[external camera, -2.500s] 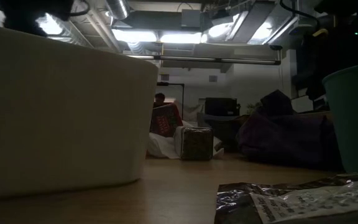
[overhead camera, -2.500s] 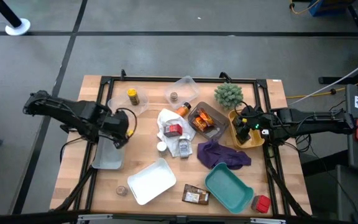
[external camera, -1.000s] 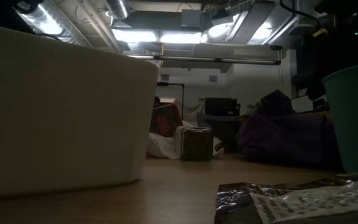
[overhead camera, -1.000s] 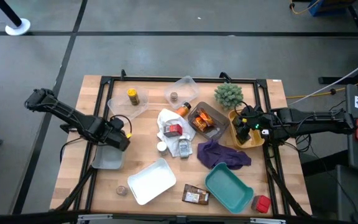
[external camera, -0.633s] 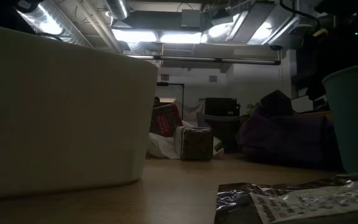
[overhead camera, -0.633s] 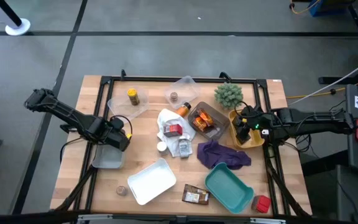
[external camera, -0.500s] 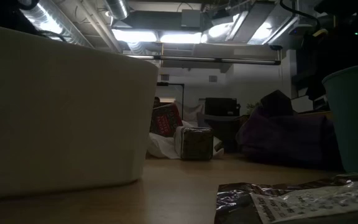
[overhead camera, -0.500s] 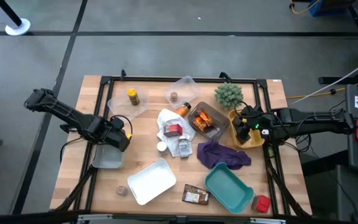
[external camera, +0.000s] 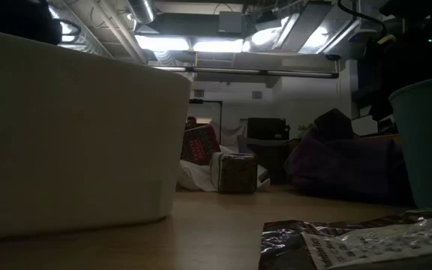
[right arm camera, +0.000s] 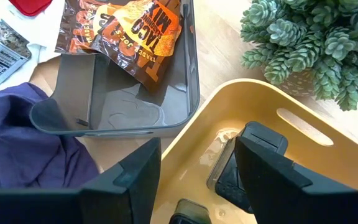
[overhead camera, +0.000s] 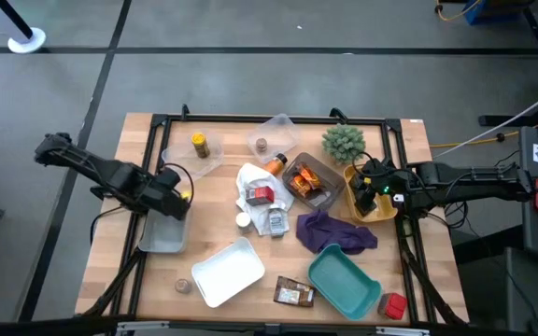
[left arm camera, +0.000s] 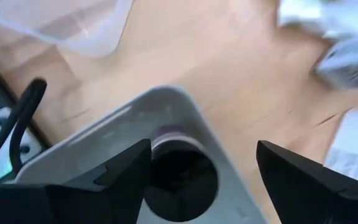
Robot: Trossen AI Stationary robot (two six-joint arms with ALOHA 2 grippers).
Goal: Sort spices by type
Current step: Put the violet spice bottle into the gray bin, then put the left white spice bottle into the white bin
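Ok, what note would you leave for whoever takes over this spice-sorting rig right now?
Left claw open above the grey tray, a dark jar standing in it.
Right claw open over the yellow tray, dark items inside.
Done: orange packets in the dark bin, yellow jar in a clear tray.
Left: red box on the white cloth, brown packet, corner red box, small jar.

Arms: I see two black jointed arms, black cables along them.
Left gripper point(left arm camera: 204, 165): flat black fingers.
Right gripper point(right arm camera: 197, 165): same, green light behind it.
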